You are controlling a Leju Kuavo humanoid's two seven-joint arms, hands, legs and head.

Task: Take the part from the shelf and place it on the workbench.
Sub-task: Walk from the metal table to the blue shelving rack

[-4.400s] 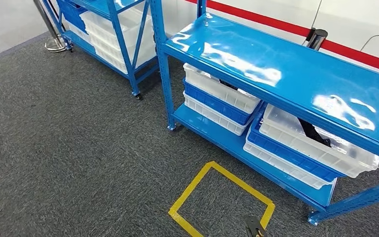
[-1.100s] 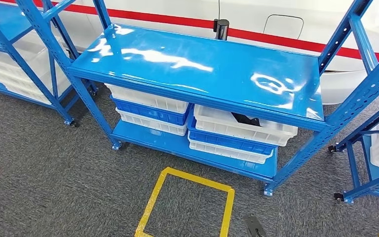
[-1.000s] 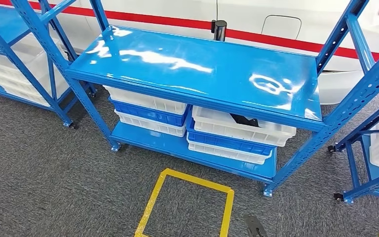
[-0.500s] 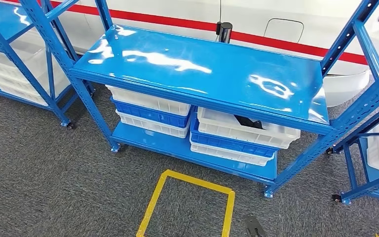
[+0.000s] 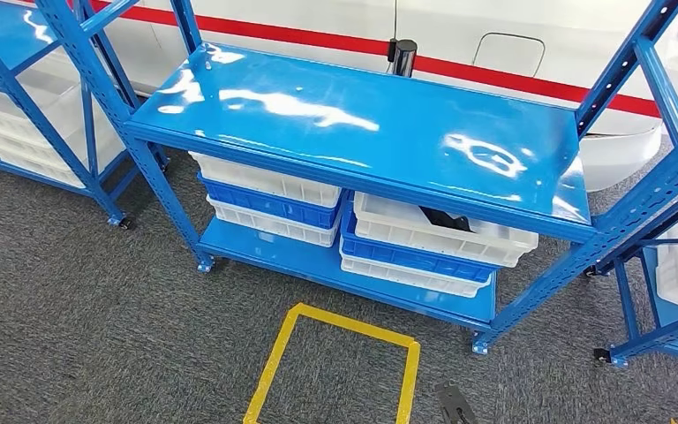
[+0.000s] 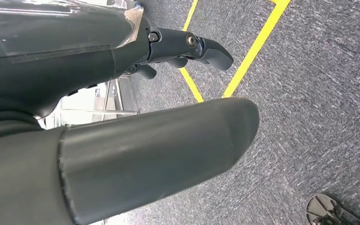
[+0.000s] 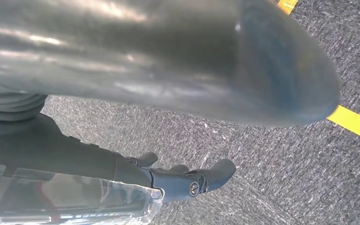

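Part (image 5: 446, 220), dark, lies in the top white bin (image 5: 441, 231) at the right end of the blue shelf's (image 5: 362, 124) lower level, under its glossy top board. Nearest, both arms hang over grey carpet: the left robot hand (image 6: 187, 47) and right robot hand (image 7: 187, 180) hold nothing, fingers loosely spread. A yellow tape square (image 5: 335, 371) marks the floor before the shelf.
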